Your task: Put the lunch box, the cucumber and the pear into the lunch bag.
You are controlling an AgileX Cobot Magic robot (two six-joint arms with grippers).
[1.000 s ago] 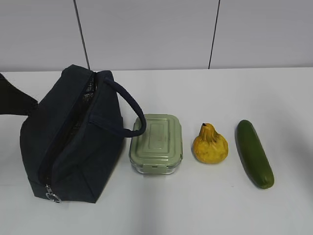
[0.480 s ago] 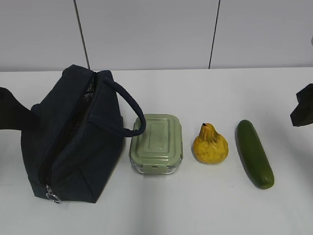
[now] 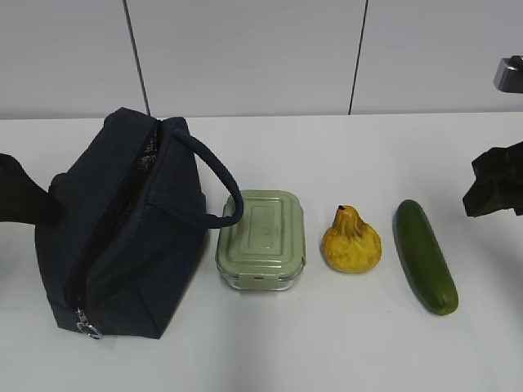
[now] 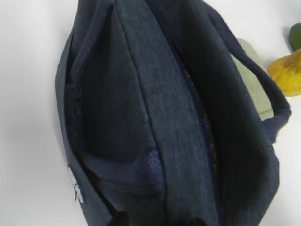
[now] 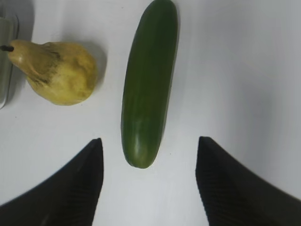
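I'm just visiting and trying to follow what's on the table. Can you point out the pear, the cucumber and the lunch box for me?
pear (image 3: 352, 247): exterior view, on its round yellow body.
cucumber (image 5: 148, 84): right wrist view, mid-length on its green skin.
lunch box (image 3: 263, 230): exterior view, centre of its sage-green lid.

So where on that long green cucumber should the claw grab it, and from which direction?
Probably around the middle of the cucumber, coming straight down from above. It lies flat on the table, a smooth, even cylinder, so the right gripper's open jaws can close across its narrow width. There is bare table on both long sides, and the pear lies apart.
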